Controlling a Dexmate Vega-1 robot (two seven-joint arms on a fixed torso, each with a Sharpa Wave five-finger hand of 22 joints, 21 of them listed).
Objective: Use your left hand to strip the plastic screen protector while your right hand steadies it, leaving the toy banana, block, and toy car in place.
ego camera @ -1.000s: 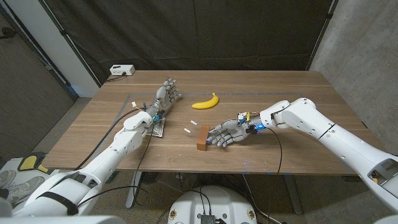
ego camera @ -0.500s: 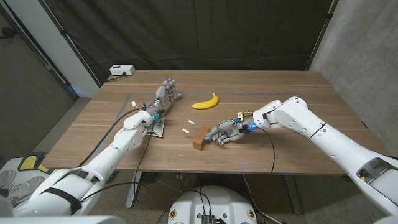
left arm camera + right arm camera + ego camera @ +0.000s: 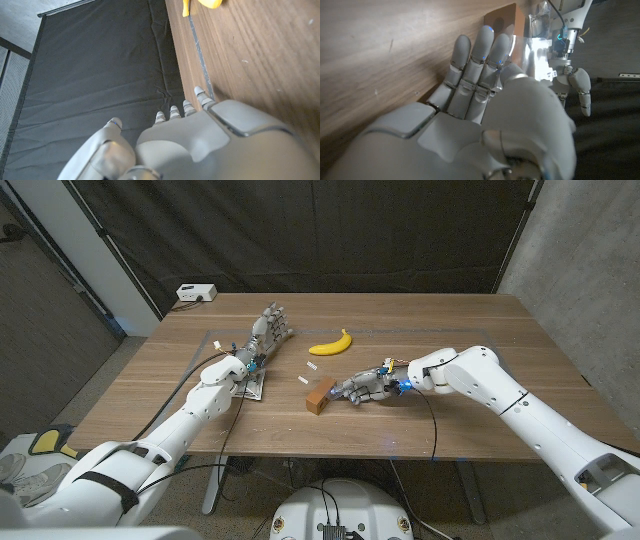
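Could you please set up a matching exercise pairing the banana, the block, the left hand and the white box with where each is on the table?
Things:
1. banana
2. block
3. left hand
4. white box

Places:
A. at the right hand's fingertips
B. far left corner of the table
C. mid-table, between the two hands
D. just left of the banana

Pairs: 1-C, 2-A, 3-D, 4-B

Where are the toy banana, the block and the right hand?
toy banana (image 3: 331, 344): head view, middle of its curve.
block (image 3: 319, 398): head view, its top face.
right hand (image 3: 366, 388): head view, back of the hand.
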